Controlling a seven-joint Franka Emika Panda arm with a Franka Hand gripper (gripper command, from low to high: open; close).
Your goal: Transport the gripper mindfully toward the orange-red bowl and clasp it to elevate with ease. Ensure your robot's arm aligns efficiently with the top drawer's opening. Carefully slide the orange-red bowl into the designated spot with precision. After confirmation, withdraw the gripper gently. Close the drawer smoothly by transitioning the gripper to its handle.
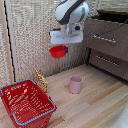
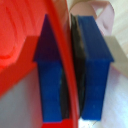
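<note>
Pinching the rim of the orange-red bowl [image 1: 58, 51] between its blue fingertips [image 2: 50, 75], the hand [image 1: 64, 42] holds it hanging high above the tabletop [image 1: 95, 102], one pad inside the wall and one outside. That height looks chosen to meet the top drawer [image 1: 106, 39] toward the exterior view's right, which stands pulled out. Between them is open air; the pink cup [image 1: 76, 84] and red basket [image 1: 26, 102] sit well below.

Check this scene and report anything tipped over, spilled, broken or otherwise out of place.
Nothing stands out. The gripper holds the orange-red bowl by its rim, level in mid-air, jaws pinched on the rim in the wrist view. The pink cup stands upright on the wooden floor, and the red basket sits upright too. Nothing is spilled.
</note>
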